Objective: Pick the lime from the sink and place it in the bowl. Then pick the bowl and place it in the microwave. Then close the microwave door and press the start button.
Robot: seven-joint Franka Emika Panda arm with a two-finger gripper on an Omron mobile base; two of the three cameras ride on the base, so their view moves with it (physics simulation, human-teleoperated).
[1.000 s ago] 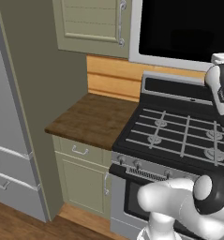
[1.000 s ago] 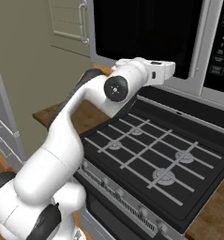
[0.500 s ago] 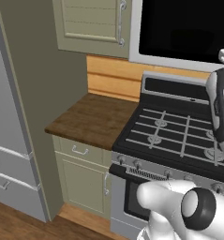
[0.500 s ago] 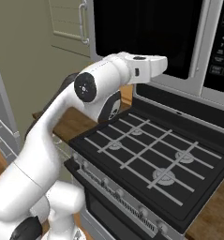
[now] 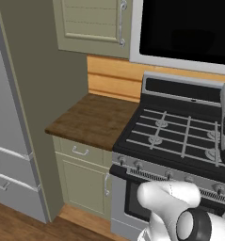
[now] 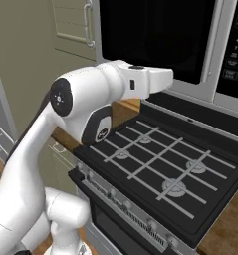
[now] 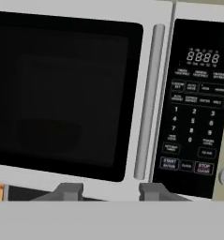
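The gripper (image 7: 108, 190) faced the shut microwave door (image 7: 62, 93), jaws partly spread and holding nothing. Aimed left of the start button (image 7: 169, 163), a straight push risked striking the handle (image 7: 148, 101) instead.

Arm (image 6: 85, 99): glossy white rounded shells w/ dark grey-black joints. Round dark cap w/ small white marks on the big upper joint (image 6: 61, 97); dark curved panel w/ a tiny white logo (unreadable) under it. Small dark slot on the wrist section. Left base view: bulbous white base link (image 5: 168, 202) w/ black ring joint. Fingertips (image 7: 69, 191): small, flat, mid-grey.
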